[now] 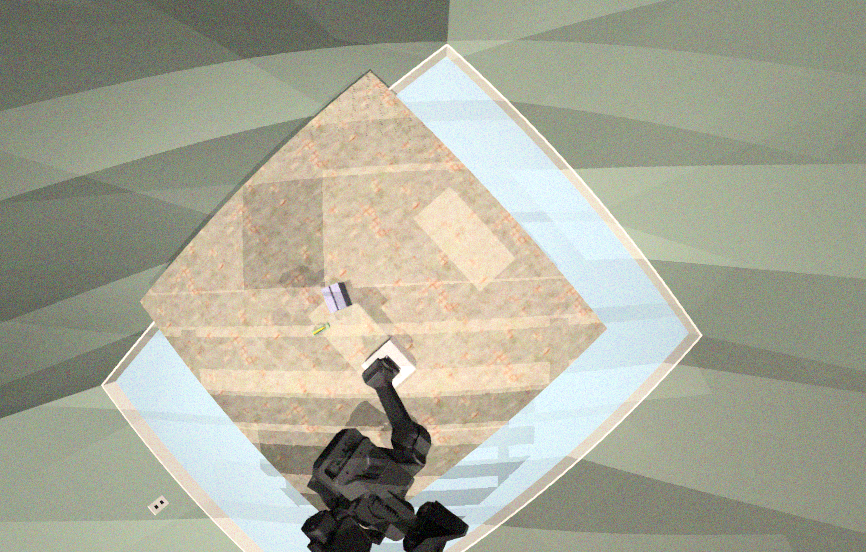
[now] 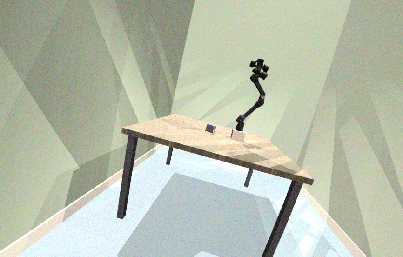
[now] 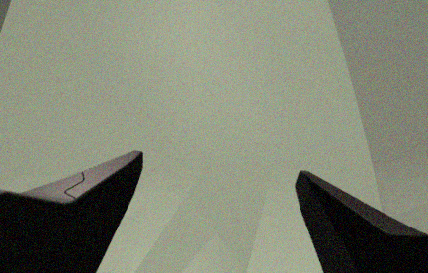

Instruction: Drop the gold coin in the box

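Note:
The gold coin (image 1: 321, 329) (image 2: 213, 131) stands on edge in its small green holder (image 2: 212, 135) on the table, seen as a thin yellow line from above. The grey box (image 1: 340, 295) (image 2: 210, 127) stands close to the coin, with a dark slot line across its lid. My gripper (image 3: 221, 169) is open and empty, its two fingers wide apart with only wall between them. In the exterior view the arm is raised, with the gripper high above the table and far from the coin and box. The wrist view shows neither coin nor box.
The arm's pale base block (image 1: 406, 362) (image 2: 238, 135) stands on the wooden table (image 1: 381, 226) (image 2: 177, 132), near the coin and box. Pale patches and shadows cross the table top. The table's edges drop to a light-blue floor (image 1: 601, 274) (image 2: 197, 204).

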